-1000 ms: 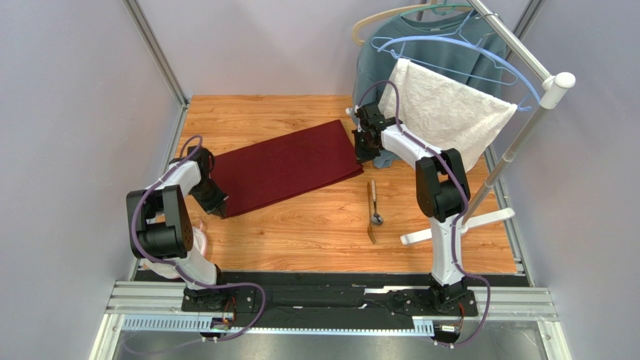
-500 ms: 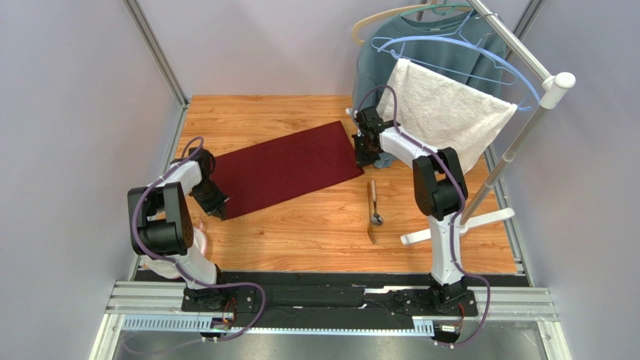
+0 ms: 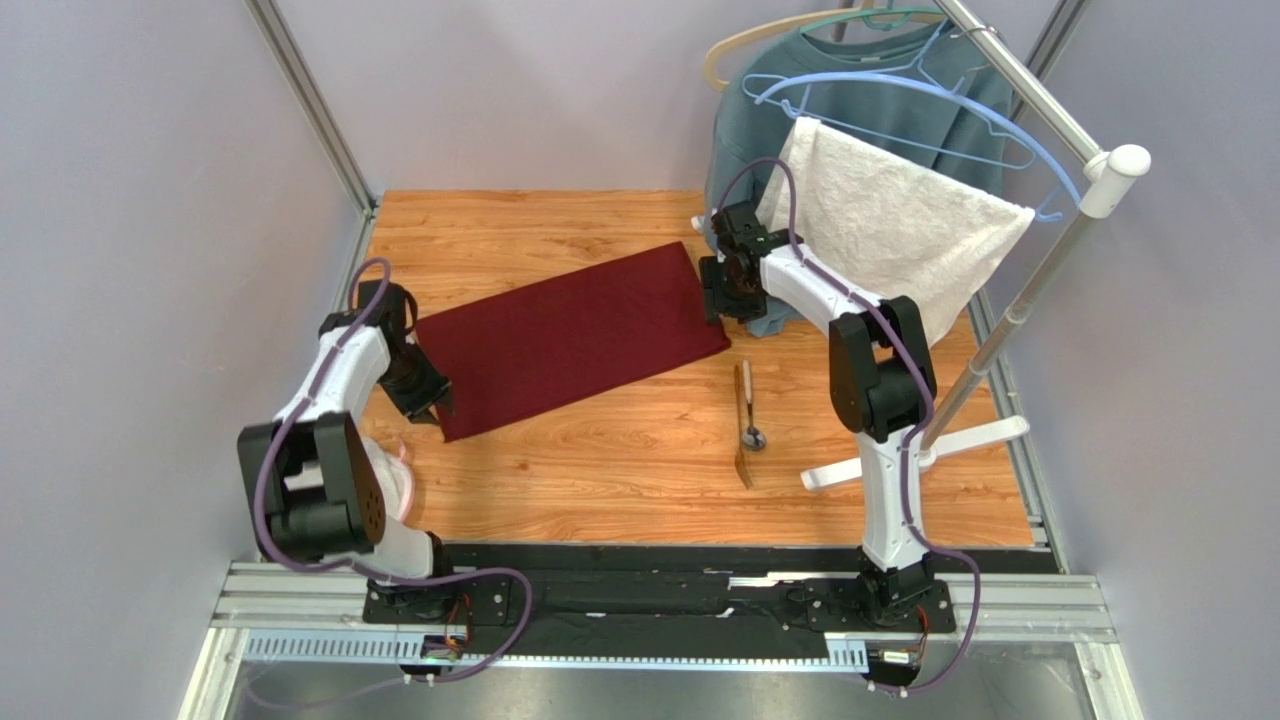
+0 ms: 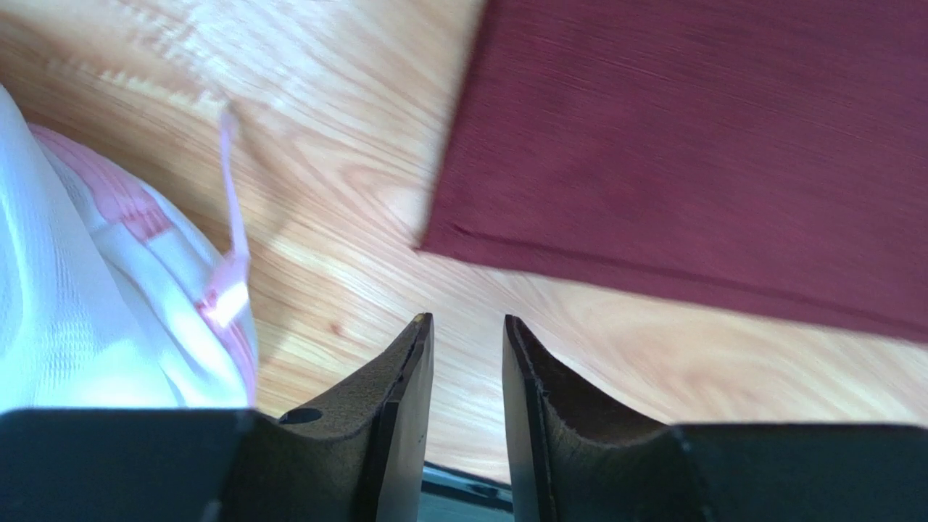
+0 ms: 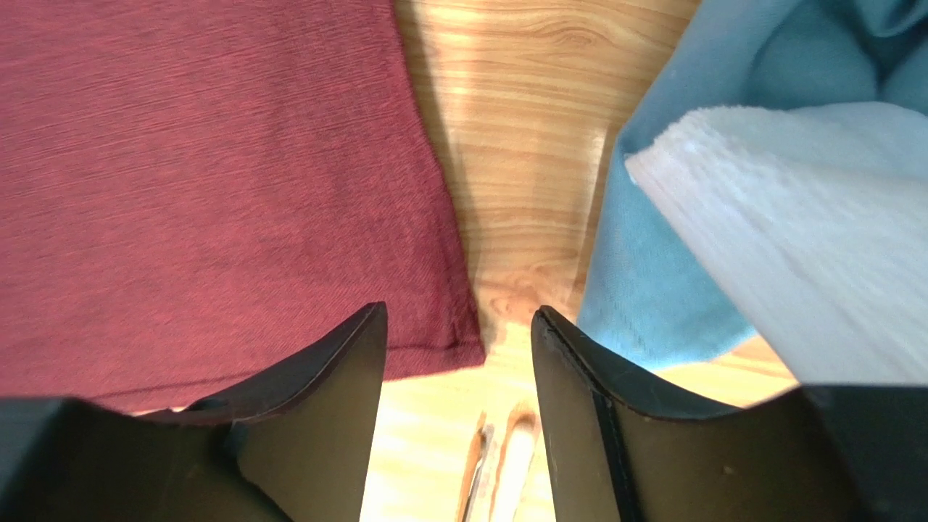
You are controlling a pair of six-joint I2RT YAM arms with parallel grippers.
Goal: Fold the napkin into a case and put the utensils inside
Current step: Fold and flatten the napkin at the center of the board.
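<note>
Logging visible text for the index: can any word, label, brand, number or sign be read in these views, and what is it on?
No text can be read in any view.
The napkin, towel, sweatshirt and table are plain.
The white bag has pink-red markings, too blurred to tell whether they are print.
</note>
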